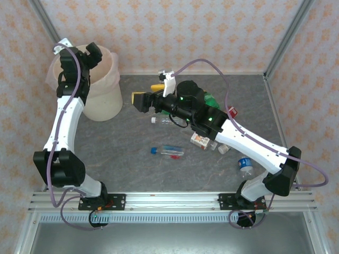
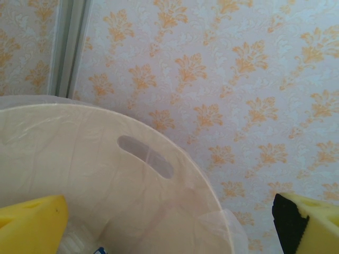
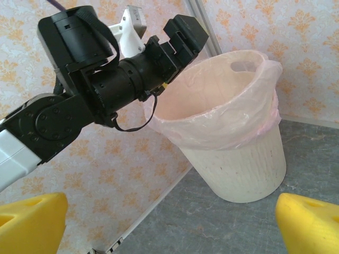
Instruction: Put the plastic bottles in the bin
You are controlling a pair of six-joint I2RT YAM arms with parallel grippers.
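We see the left pincer (image 2: 172,222) poised above the mouth of the large round cream-coloured plastic bin (image 1: 106,103). Its yellow pads are spread as wide as they go and nothing sits between them. We judge that this wide, empty pose over the opening suits a drop. In the left wrist view something clear with a touch of blue lies down inside the bin at the frame's lower edge, probably a bottle, though it is too cropped for us to be sure. The bin stands at the far left of the grey marbled surface (image 1: 132,169), close to the patterned back wall, with its thin translucent liner folded over the rim. The small plastic bottles (image 1: 167,151) not yet binned lie scattered on their sides across the middle and right of the surface, well apart from the bin. One clear bottle with a blue cap lies alone near the centre, and several more are clustered under and beside the right arm, some green and one with a blue label near that arm's base. The right pincer (image 3: 170,222) is likewise fully open and holds nothing. It hangs between the bin and the cluster, facing the bin, so it would have to turn back toward the bottles, we think, to pick one up.
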